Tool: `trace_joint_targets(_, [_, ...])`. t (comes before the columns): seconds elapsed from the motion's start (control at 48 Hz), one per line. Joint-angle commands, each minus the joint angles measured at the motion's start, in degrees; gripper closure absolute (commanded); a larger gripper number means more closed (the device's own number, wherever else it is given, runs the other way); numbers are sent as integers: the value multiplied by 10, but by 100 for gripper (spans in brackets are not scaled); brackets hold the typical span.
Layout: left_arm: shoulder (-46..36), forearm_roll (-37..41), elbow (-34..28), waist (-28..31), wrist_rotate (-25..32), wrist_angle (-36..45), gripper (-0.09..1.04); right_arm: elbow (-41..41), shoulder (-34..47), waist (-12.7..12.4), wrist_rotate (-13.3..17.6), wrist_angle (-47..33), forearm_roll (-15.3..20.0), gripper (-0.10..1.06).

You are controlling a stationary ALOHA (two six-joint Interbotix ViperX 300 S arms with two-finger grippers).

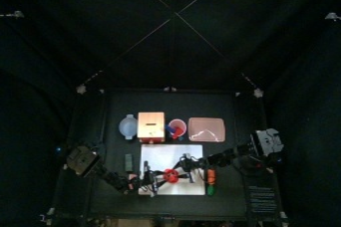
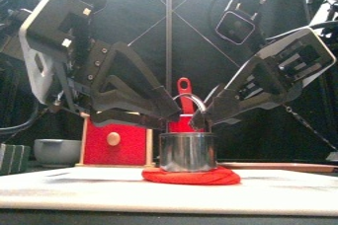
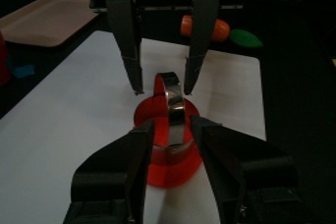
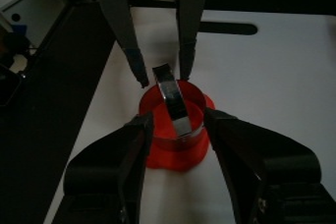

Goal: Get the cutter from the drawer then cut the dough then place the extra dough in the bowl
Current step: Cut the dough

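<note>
The round metal cutter (image 2: 187, 151) stands upright on the flat red dough (image 2: 192, 177) in the middle of the white cutting board (image 1: 170, 153). Its wire handle (image 2: 183, 97) rises straight up. My left gripper (image 2: 166, 115) comes down from the left and my right gripper (image 2: 205, 113) from the right, and they meet over the cutter. In the left wrist view, the left gripper (image 3: 168, 135) straddles the cutter (image 3: 171, 120), jaws wide apart. The right gripper (image 4: 176, 118) does the same on the opposite side. Each pair of tips sits at the cutter's rim, either side of the handle.
The wooden box with the red drawer front (image 2: 119, 140) stands behind the board at the left, with the blue-grey bowl (image 2: 55, 150) beside it. The pink tray (image 1: 206, 128) lies at the back right. Orange and green toy foods (image 3: 217, 29) lie by the board's right edge.
</note>
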Motion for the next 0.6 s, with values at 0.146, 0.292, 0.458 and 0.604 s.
trace_joint_targets(0.146, [-6, -4, -8, 1, 1, 1, 19, -8, -11, 2, -1, 0, 0, 15])
trace_joint_targets(0.292, [-6, -4, -8, 2, 1, 1, 19, -6, -11, 2, -1, 1, 0, 19])
trace_joint_targets(0.458, [-6, -4, -7, 3, 1, 2, 19, -7, -11, 2, -1, 7, 0, 29])
trace_joint_targets(0.604, [-6, -4, -8, 4, 1, 2, 19, -7, -11, 2, 0, 12, 0, 31])
